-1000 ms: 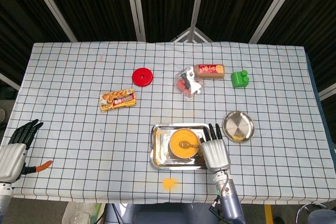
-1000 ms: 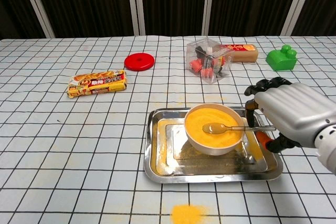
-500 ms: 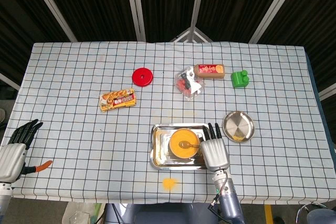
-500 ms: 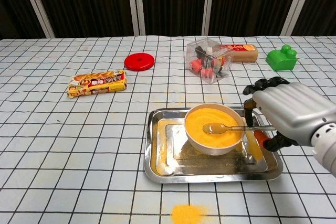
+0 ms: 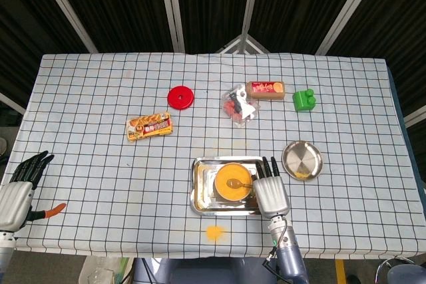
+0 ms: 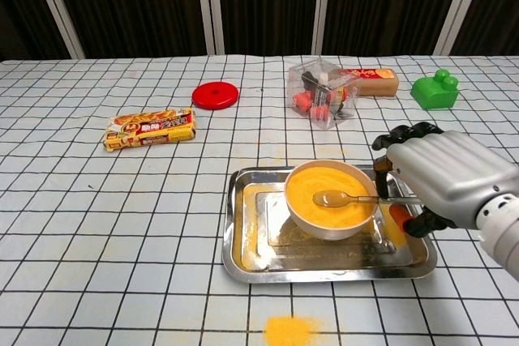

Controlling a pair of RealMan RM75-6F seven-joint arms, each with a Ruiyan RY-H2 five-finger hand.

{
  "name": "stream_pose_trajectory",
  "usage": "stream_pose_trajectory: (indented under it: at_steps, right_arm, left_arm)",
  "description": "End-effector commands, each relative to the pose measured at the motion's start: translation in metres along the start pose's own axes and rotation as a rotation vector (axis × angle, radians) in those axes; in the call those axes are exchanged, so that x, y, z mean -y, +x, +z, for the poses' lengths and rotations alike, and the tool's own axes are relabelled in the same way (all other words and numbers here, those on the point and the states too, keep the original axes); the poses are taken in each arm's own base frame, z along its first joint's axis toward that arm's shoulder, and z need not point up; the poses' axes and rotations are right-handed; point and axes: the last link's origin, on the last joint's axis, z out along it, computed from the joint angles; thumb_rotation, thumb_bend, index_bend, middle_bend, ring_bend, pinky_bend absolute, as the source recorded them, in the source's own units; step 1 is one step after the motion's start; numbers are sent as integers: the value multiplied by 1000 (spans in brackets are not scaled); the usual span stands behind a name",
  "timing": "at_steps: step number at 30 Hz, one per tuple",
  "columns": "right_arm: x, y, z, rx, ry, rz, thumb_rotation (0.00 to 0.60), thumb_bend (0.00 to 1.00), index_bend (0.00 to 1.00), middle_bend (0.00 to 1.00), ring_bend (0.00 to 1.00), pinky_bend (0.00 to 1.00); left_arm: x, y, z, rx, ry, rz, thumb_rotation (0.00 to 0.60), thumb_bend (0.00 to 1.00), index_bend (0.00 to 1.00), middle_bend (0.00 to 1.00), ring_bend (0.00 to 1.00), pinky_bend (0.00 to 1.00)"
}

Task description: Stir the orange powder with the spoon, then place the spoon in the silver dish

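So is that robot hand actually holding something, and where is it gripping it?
Not yet. The right robot hand is around the spoon at the far end of its handle, its scoop resting on the orange powder. The left robot hand holds nothing.

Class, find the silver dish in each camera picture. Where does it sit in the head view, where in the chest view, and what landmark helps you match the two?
Head view: the silver dish lies right of centre, just right of the tray and the right robot hand.
Chest view: not in the picture.
Shared landmark: the bowl of orange powder in the tray, seen in both views.
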Motion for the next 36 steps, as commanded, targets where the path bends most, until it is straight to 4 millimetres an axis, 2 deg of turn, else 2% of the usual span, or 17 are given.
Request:
stream_pose_trajectory:
  at_steps: [1, 22, 26, 30, 36]
  right_arm:
    - [1, 0, 0, 1, 1, 2, 600, 507, 472, 135, 0, 0]
    - [5, 4, 2, -14, 5, 3, 600, 508, 460, 139, 0, 0]
    - [3, 5, 2, -25, 0, -4, 600, 508, 463, 185, 1, 0]
    - [2, 7, 3, -43, 0, -11, 600, 508, 499, 265, 73, 0]
    - [0, 6, 3, -46, -4, -13, 600, 508, 500, 282, 89, 0]
  left_arm:
    - [0, 0, 0, -1, 0, 0, 600, 0, 0, 0, 0, 0]
    - [0, 1, 0, -2, 1, -3, 600, 0, 0, 0, 0, 0]
    - [0, 1, 0, -1, 1, -4, 600, 0, 0, 0, 0, 0]
    - [0, 1, 0, -1, 1, -4, 600, 0, 0, 0, 0, 0]
    - [0, 1, 0, 0, 1, -5, 600, 0, 0, 0, 0, 0]
